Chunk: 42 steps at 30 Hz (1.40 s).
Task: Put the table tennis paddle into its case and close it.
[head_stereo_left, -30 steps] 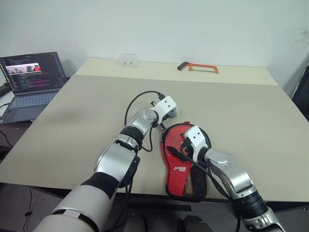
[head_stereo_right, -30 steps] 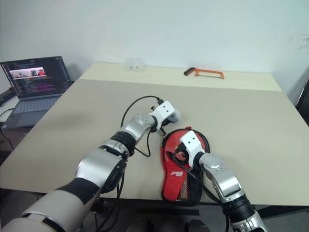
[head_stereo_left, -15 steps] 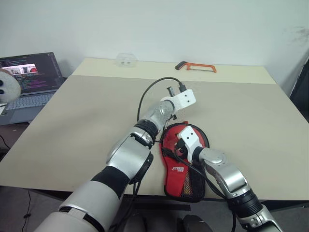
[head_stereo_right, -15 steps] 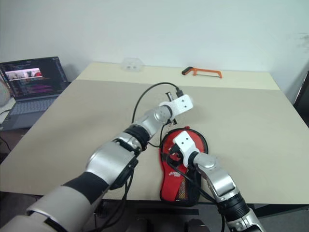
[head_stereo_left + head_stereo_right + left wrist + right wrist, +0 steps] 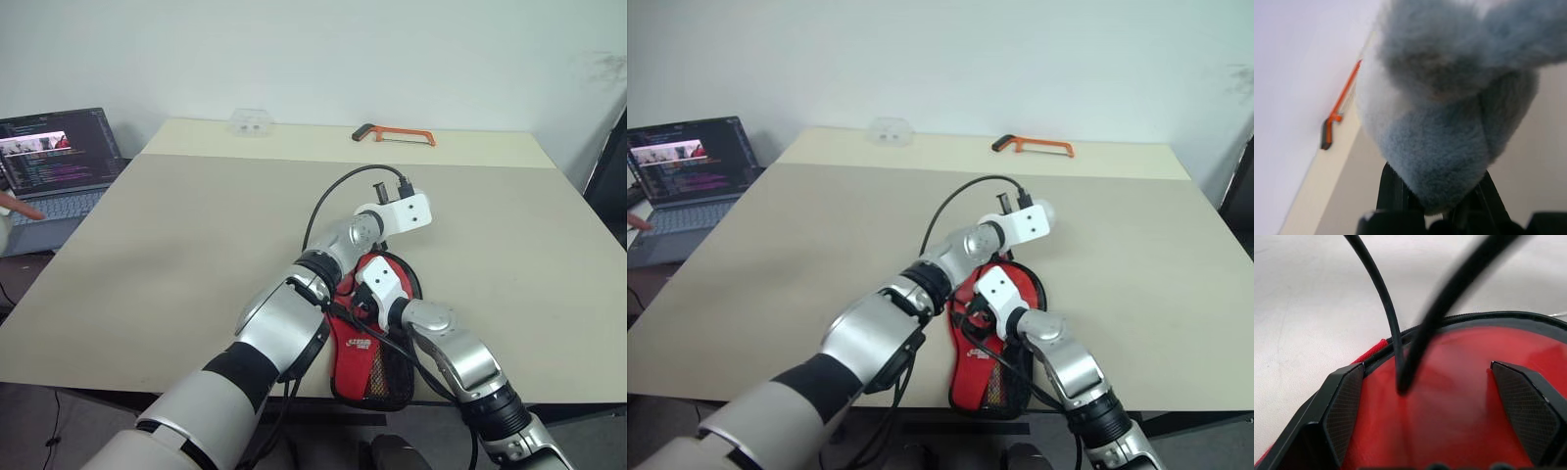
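I see the case (image 5: 377,338) lying flat at the near edge of the table (image 5: 196,225), just right of centre. Its red side faces up, with a white logo, a black mesh pocket on the narrow end toward the front edge, and black zipper edging round the rounded end. I cannot tell what is inside it.

My left arm reaches forward and across to the right, above the case's round end, with a black cable looping over the wrist. The left gripper (image 5: 1442,193) is pinched narrow on a grey plush toy (image 5: 1449,112), whose lower end sits between the two black fingers. My right arm comes in from the near right, angled left. The right gripper (image 5: 1435,401) is spread wide over the red fabric, one textured black pad on each side. I cannot tell whether the pads touch the cloth.

The table top is matte beige and smooth. An open laptop (image 5: 59,162) sits off its left side. At the far edge lie a small clear plastic box (image 5: 250,120) and, further right, an orange-framed hacksaw (image 5: 394,134).
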Tool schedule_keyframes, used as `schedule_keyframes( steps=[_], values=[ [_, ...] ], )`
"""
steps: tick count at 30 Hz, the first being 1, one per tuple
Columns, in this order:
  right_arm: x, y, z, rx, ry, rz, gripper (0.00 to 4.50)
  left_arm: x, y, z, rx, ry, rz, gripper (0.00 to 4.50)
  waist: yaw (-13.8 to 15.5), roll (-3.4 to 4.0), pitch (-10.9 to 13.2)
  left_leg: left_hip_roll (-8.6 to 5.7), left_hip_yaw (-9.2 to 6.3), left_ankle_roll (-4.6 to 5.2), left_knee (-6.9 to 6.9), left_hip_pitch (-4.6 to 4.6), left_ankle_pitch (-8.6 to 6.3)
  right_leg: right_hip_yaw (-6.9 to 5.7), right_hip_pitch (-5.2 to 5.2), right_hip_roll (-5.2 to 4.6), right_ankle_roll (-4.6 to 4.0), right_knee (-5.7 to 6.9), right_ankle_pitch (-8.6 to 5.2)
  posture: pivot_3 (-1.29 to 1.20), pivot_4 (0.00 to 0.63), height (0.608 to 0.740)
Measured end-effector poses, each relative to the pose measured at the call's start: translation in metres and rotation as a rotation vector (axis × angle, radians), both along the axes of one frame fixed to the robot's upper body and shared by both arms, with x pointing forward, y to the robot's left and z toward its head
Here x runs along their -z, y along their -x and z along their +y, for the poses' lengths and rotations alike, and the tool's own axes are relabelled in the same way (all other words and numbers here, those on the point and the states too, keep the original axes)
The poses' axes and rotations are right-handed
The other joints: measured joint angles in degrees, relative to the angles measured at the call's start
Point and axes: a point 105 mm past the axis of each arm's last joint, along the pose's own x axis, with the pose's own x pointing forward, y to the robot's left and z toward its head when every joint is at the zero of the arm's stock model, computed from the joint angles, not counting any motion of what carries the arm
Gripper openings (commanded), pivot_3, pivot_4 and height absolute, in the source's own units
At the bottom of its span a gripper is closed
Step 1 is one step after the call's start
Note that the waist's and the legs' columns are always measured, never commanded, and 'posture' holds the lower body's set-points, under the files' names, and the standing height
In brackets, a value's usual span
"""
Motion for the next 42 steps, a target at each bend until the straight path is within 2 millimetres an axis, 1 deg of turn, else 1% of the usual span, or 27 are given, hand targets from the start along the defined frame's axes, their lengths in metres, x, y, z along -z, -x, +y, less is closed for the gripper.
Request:
schedule_keyframes(
  steps=[3,5,6,7,9,12,15,20,22,25,29,31,34,36,37,39,40,42],
  values=[
    [0.000,-0.001,0.001,-0.014,0.002,0.003,4.50,0.015,-0.001,0.014,0.001,-0.042,0.066,0.13,-0.1,0.05,0.0,0.00,-0.01,0.00,0.00,0.01,0.00,-0.01,0.00,0.00,0.00,0.01,0.00,0.00,0.150,0.740],
    [0.000,-0.002,0.002,-0.024,0.005,0.003,4.50,0.023,-0.001,0.022,0.002,-0.066,0.099,0.84,-0.2,0.05,0.0,0.00,-0.02,0.00,0.00,0.01,0.00,-0.01,0.00,0.00,-0.01,0.04,0.00,0.00,0.150,0.740],
    [0.000,-0.003,0.002,-0.028,0.006,0.003,4.50,0.024,-0.001,0.024,0.009,-0.073,0.113,1.06,-0.2,0.05,0.0,0.00,-0.02,0.00,0.01,0.02,0.00,-0.02,0.01,0.00,-0.01,0.04,0.00,0.00,0.150,0.740],
    [0.000,-0.003,0.002,-0.033,0.006,0.002,4.50,0.024,0.000,0.025,0.027,-0.080,0.123,1.44,-0.2,0.05,0.0,0.00,-0.02,0.00,0.01,0.03,0.01,-0.02,0.02,0.00,-0.01,0.04,0.00,0.00,0.150,0.740],
    [0.001,-0.004,0.003,-0.043,0.006,0.004,4.50,0.025,0.003,0.023,0.060,-0.089,0.140,2.24,-0.2,0.06,-0.1,0.01,-0.02,0.00,0.01,0.05,0.01,-0.01,0.04,0.01,-0.01,0.04,0.00,0.00,0.150,0.740],
    [0.001,-0.005,0.005,-0.053,0.002,0.007,4.50,0.027,0.006,0.020,0.087,-0.094,0.157,3.27,-0.4,0.06,-0.1,0.01,-0.03,0.01,0.01,0.08,0.01,0.00,0.04,0.02,0.00,0.08,0.00,0.00,0.150,0.740],
    [0.001,-0.006,0.006,-0.066,0.002,0.010,4.50,0.025,0.008,0.017,0.112,-0.083,0.162,4.43,-0.6,0.07,-0.1,0.01,-0.05,0.01,0.01,0.10,0.01,0.01,0.04,0.03,0.00,0.11,0.00,0.00,0.150,0.740],
    [0.001,-0.008,0.006,-0.086,0.007,0.008,4.50,0.023,0.013,0.018,0.174,-0.077,0.220,4.47,-0.8,0.07,-0.1,0.01,-0.04,0.01,0.01,0.10,0.01,0.02,0.04,0.03,-0.01,0.11,0.00,0.00,0.150,0.740],
    [0.001,-0.008,0.005,-0.093,0.011,0.007,4.50,0.019,0.016,0.024,0.215,-0.075,0.256,4.47,-0.8,0.08,-0.1,0.01,-0.03,0.01,0.00,0.10,0.01,0.02,0.04,0.03,-0.01,0.11,0.01,0.00,0.150,0.740],
    [0.001,-0.007,0.003,-0.103,0.018,0.006,4.50,0.008,0.017,0.037,0.267,-0.073,0.283,4.47,-0.7,0.09,-0.1,0.01,-0.03,0.01,0.00,0.09,0.01,0.01,0.06,0.02,-0.02,0.07,0.01,0.00,0.150,0.740],
    [0.001,-0.007,-0.002,-0.115,0.030,0.002,4.50,-0.015,0.020,0.056,0.343,-0.061,0.298,4.47,-0.3,0.11,-0.1,0.01,-0.02,0.01,0.00,0.08,0.01,-0.01,0.09,0.01,-0.03,0.04,0.02,0.00,0.150,0.740],
    [0.000,-0.006,-0.007,-0.128,0.043,0.000,4.50,-0.035,0.023,0.066,0.391,-0.022,0.295,4.47,-0.1,0.11,-0.1,0.01,-0.02,0.01,0.00,0.04,0.01,-0.03,0.07,0.00,-0.03,0.02,0.02,0.00,0.150,0.740],
    [-0.005,0.002,-0.021,-0.170,0.093,-0.003,4.50,-0.071,0.031,0.091,0.448,0.076,0.279,4.47,0.1,0.15,-0.1,0.00,-0.02,0.00,0.00,-0.01,0.00,-0.04,0.06,-0.03,-0.15,-0.03,0.08,0.00,0.150,0.740],
    [-0.012,0.010,-0.033,-0.193,0.114,0.016,4.50,-0.080,0.042,0.106,0.486,0.130,0.286,4.47,0.2,0.19,-0.1,0.00,-0.02,0.00,0.00,-0.02,0.00,-0.04,0.08,-0.06,-0.21,-0.04,0.11,0.00,0.150,0.740],
    [-0.015,0.014,-0.038,-0.206,0.131,0.031,4.50,-0.077,0.048,0.112,0.505,0.144,0.308,4.47,0.3,0.22,-0.1,0.01,-0.03,0.00,0.00,-0.02,0.00,-0.04,0.08,-0.07,-0.22,-0.04,0.11,0.00,0.150,0.740],
    [-0.020,0.020,-0.051,-0.215,0.154,0.068,4.50,-0.059,0.063,0.117,0.542,0.174,0.387,4.47,0.3,0.22,-0.1,0.03,-0.08,0.00,0.02,-0.05,0.00,-0.08,0.06,-0.07,-0.23,-0.01,0.11,0.00,0.150,0.740],
    [-0.028,0.024,-0.056,-0.225,0.145,0.084,4.50,-0.044,0.074,0.121,0.554,0.190,0.444,4.47,0.2,0.27,0.0,0.04,-0.07,0.00,0.03,-0.08,0.00,-0.06,0.02,-0.07,-0.23,0.01,0.11,0.00,0.150,0.740],
    [-0.054,0.030,-0.066,-0.247,0.108,0.069,4.50,-0.016,0.092,0.127,0.552,0.214,0.547,4.47,0.1,0.31,0.1,0.06,-0.10,0.01,0.04,-0.08,0.01,-0.07,0.01,-0.05,-0.24,0.06,0.12,0.00,0.150,0.740]
  ],
)
